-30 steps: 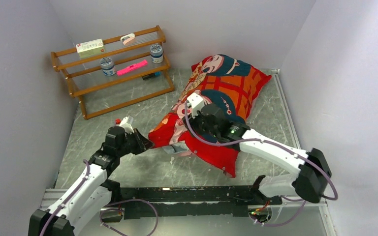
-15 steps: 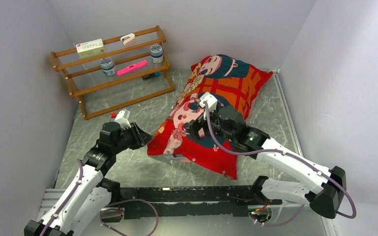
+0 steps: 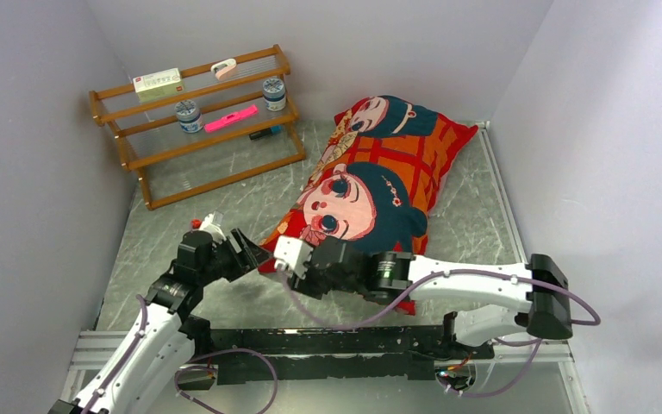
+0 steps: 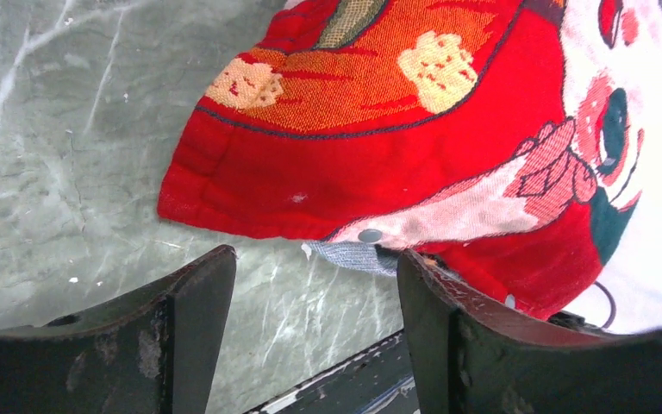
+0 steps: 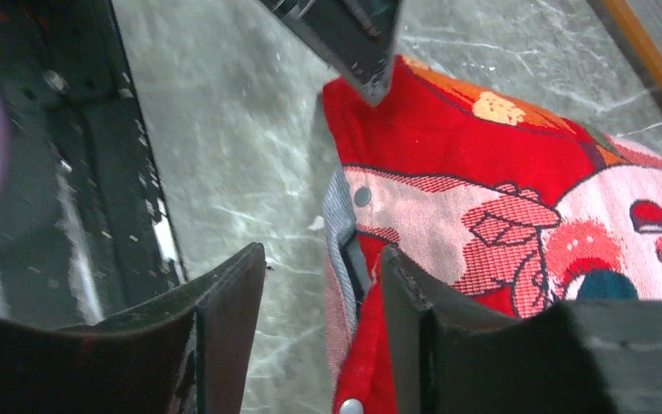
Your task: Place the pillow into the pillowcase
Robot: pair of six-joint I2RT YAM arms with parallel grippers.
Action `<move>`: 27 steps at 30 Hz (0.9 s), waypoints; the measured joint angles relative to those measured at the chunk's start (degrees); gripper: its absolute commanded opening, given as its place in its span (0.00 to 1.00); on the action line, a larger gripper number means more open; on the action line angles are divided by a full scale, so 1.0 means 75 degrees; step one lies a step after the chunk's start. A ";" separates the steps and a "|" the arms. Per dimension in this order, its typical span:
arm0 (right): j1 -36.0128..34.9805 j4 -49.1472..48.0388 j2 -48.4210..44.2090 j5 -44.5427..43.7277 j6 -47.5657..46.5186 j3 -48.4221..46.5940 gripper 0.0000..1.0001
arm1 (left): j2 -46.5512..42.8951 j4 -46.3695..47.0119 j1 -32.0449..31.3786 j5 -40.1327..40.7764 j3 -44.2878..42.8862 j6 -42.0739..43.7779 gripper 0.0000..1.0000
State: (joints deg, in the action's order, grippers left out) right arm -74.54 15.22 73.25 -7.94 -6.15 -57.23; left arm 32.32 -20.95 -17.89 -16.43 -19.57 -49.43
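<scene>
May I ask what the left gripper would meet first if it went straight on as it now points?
Most likely the pillowcase, its near red edge just ahead of the open left gripper; depth is uncertain.

Grey marbled table (image 3: 224, 207) with a wooden rack (image 3: 200, 128) at back left, the red pillowcase (image 3: 396, 159) mid-right.

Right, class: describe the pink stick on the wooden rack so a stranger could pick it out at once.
Find the wooden rack in the far left corner of the table. On its middle tier, between the left jar and the right jar, lies the pink stick. It alone is bright pink and lies flat; the jars stand upright.
</scene>
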 measured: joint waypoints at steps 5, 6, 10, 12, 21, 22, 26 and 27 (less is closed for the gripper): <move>-0.0484 0.0134 0.0682 -0.0685 -0.1757 0.0026 0.59 | 0.0099 0.0393 0.0064 -0.0289 0.0070 -0.0495 0.78; -0.0498 0.0134 0.0813 -0.0755 -0.2092 0.0026 0.58 | 0.0137 0.0504 0.0082 -0.0364 0.0114 -0.0606 0.78; -0.0495 0.0020 0.1276 -0.0947 -0.2984 0.0026 0.58 | 0.0393 0.0691 0.0172 -0.0504 0.0210 -0.0848 0.78; -0.0495 -0.0070 0.1515 -0.1064 -0.3316 0.0026 0.59 | 0.0510 0.0691 0.0227 -0.0501 0.0210 -0.0866 0.78; -0.0495 -0.0729 0.2273 -0.1880 -0.4290 0.0026 0.68 | 0.0627 0.0560 0.0402 -0.0367 0.0204 -0.0641 0.78; -0.0495 -0.0784 0.2302 -0.1909 -0.4351 0.0026 0.70 | 0.0702 0.0562 0.0423 -0.0373 0.0204 -0.0629 0.77; -0.0495 -0.0833 0.2439 -0.1999 -0.4564 0.0026 0.73 | 0.1046 0.0562 0.0519 -0.0399 0.0198 -0.0589 0.78; -0.0495 -0.0831 0.2503 -0.2031 -0.4596 0.0020 0.73 | 0.1070 0.0554 0.0539 -0.0399 0.0198 -0.0580 0.78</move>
State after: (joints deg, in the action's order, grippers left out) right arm -78.26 8.99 92.03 -23.18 -40.62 -57.08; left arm 40.34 -16.80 -13.85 -19.42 -18.09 -53.78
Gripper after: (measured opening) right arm 0.721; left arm 0.777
